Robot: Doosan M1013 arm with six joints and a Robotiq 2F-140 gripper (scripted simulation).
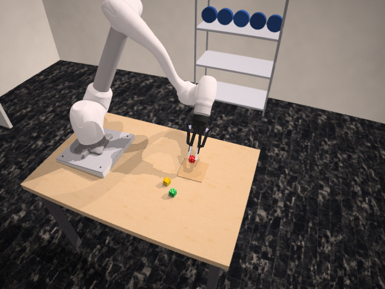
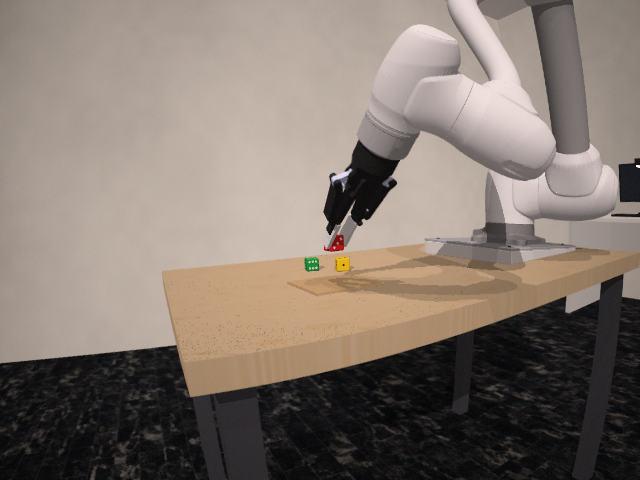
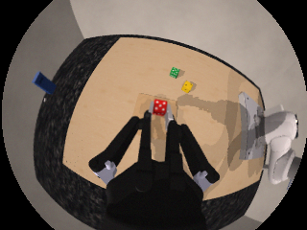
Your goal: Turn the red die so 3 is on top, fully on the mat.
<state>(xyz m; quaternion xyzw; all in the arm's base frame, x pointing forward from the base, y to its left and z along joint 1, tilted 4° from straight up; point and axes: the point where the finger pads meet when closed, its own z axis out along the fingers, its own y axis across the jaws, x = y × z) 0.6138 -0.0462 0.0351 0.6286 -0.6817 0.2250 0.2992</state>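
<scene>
The red die (image 1: 191, 159) (image 2: 338, 241) (image 3: 160, 106) is held in the air between the fingertips of my gripper (image 1: 192, 158) (image 2: 337, 243) (image 3: 159, 107), which is shut on it. The gripper leans, and the die hangs above the mat (image 1: 195, 174) (image 2: 316, 290) (image 3: 144, 99), clear of it. In the wrist view the die shows a face that looks like a 5. Its faces against the fingers are hidden. The mat lies flat on the table, partly in the arm's shadow.
A yellow die (image 1: 166, 181) (image 2: 342, 264) (image 3: 187, 86) and a green die (image 1: 172, 192) (image 2: 311, 264) (image 3: 175, 72) lie apart on the table (image 1: 130, 198), off the mat. The arm's base plate (image 1: 120, 152) stands at the table's other end.
</scene>
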